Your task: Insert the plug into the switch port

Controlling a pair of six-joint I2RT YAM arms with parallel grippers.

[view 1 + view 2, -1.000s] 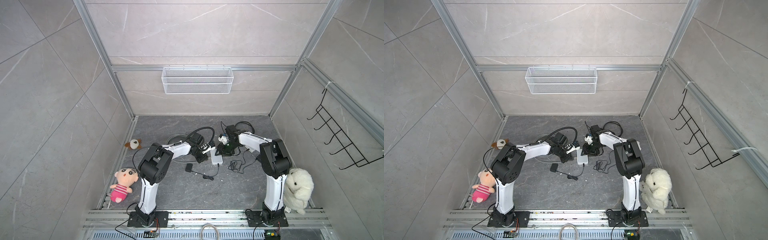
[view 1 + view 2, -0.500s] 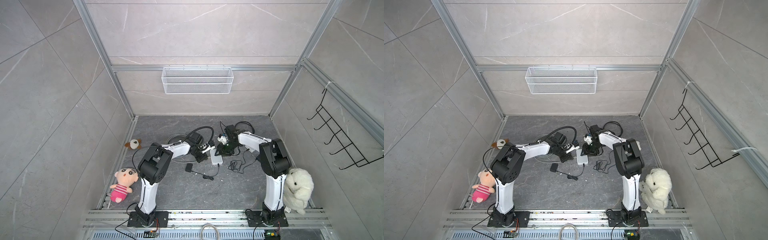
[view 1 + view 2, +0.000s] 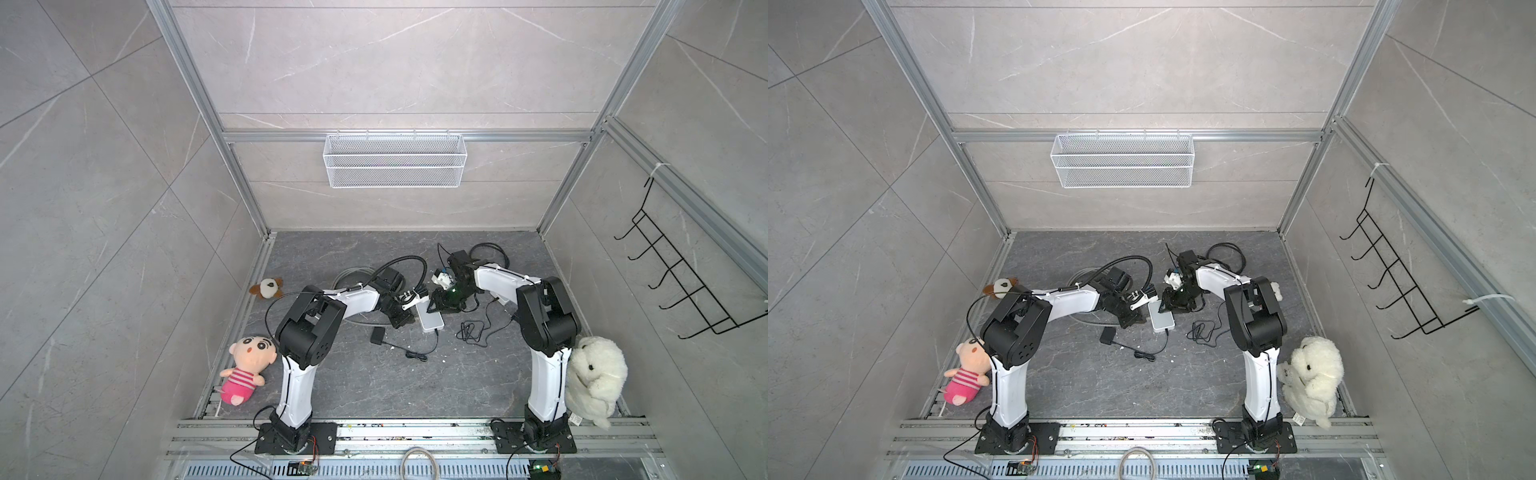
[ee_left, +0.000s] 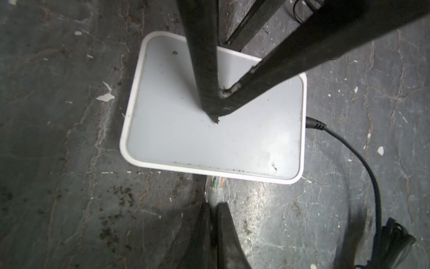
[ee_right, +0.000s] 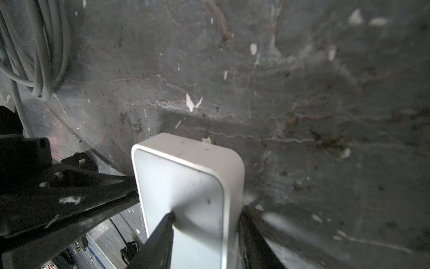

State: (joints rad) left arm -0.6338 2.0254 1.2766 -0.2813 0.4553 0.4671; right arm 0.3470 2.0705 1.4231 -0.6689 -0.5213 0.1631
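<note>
Plug (image 4: 216, 188), pinched in my left gripper (image 4: 214, 206), touches switch (image 4: 209, 144) edge, unseated I judge; my half-open right gripper (image 5: 207, 213) steadies switch.

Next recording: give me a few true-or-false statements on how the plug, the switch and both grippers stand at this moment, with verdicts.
1. The left gripper holds the plug in shut jaws. True.
2. The plug is fully inside the switch. False: its clear body shows outside the switch's edge.
3. A black power cable enters the switch's side. True.
4. The right gripper hovers clear of the switch. False: one jaw tip rests on its top face.
</note>
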